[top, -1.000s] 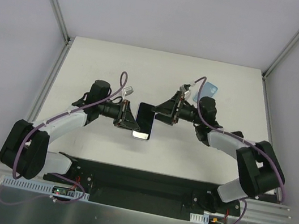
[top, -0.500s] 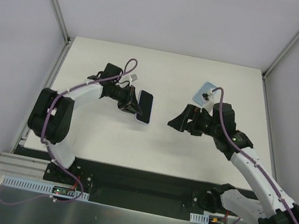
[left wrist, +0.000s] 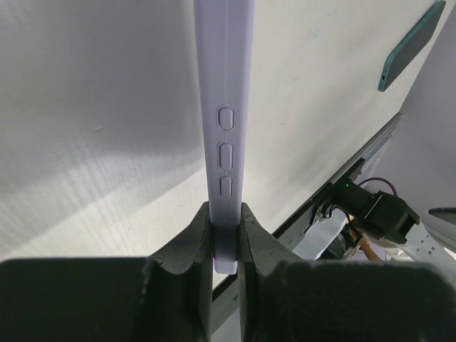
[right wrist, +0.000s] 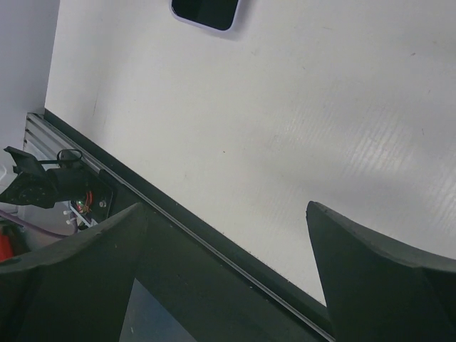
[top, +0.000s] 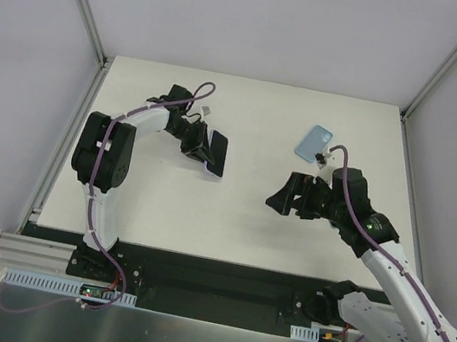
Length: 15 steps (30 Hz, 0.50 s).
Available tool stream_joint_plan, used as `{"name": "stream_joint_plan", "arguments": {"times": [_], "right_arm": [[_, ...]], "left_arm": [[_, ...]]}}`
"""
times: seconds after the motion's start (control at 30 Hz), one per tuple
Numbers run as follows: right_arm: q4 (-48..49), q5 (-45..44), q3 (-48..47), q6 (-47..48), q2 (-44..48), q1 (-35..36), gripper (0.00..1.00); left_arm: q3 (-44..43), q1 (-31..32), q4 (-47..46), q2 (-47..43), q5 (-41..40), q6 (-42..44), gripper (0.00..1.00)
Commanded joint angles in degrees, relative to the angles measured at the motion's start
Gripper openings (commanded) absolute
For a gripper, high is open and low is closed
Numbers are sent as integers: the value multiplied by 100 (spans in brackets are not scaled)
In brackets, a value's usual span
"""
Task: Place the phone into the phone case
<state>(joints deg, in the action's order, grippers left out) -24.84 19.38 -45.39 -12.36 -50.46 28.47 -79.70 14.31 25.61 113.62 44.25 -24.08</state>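
I see the phone (top: 216,153) with a black front and a pale lavender edge, the phone case (top: 313,141) light blue, the bench (top: 230,215) plain off-white, and the left end effector (left wrist: 225,217) and right end effector (right wrist: 226,214) matte black.

Two phones (top: 216,153), one phone case (top: 313,142), two arms (top: 105,150) (top: 392,269)

**Q:** so what actually moved in that last second?

**A:** My left gripper (top: 204,148) hauled the phone (top: 216,153) off the middle of the table (top: 228,224), down toward the far side. My left arm (top: 105,150) reached further out too.

**Q:** and the other side?

**A:** My right gripper (top: 279,199) backed off, right and toward the near edge. It was almost at the phone, now it's well apart. The phone case (top: 314,143) was half hidden behind my right arm (top: 388,268), now it's fully showing.
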Motion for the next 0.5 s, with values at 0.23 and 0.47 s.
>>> {"name": "stream_joint_plan", "arguments": {"times": [0.23, 0.47], "right_arm": [[-91, -180, -128, 129, 89, 1, 96], [-248, -355, -224, 102, -122, 1, 96]], "left_arm": [[8, -358, 243, 283, -206, 237, 1], [-160, -481, 673, 284, -636, 184, 12]]}}
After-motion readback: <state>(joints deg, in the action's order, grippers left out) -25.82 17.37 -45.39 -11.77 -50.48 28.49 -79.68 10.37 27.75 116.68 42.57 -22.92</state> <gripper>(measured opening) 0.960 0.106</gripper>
